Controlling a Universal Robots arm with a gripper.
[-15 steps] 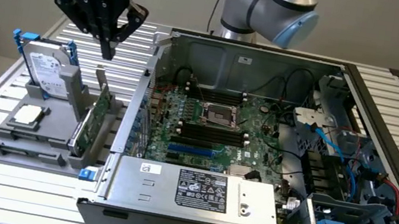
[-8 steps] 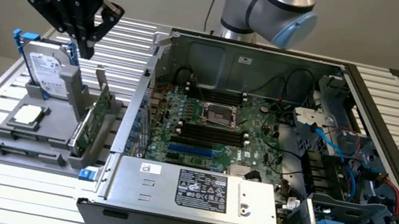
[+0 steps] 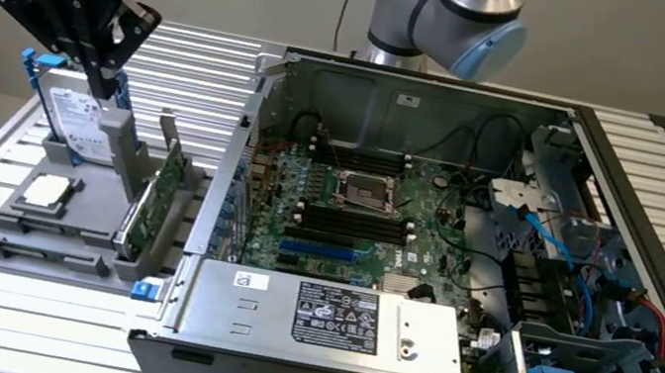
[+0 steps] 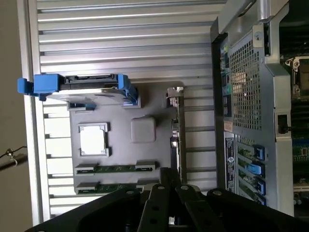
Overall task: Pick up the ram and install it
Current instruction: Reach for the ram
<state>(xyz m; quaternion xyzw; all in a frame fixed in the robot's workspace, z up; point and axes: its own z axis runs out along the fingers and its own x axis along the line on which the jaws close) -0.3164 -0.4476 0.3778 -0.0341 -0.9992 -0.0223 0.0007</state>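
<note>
The wrist view looks down on the grey moulded holder (image 4: 120,154), where the long, thin dark-green ram stick (image 4: 116,167) lies flat in its cradle, a second like it (image 4: 108,186) just beside, near the square silver CPU chip (image 4: 93,139). The exterior view gives the inside of the open metal computer case (image 3: 426,101), its green motherboard (image 3: 429,252) and black memory slots (image 3: 354,222). The black gripper (image 3: 100,80) hangs fingers-down over the holder's far end, by the silver hard drive in a blue bracket (image 3: 82,122). Its fingers (image 4: 166,193) are pressed together, holding nothing, well apart from the case
</note>
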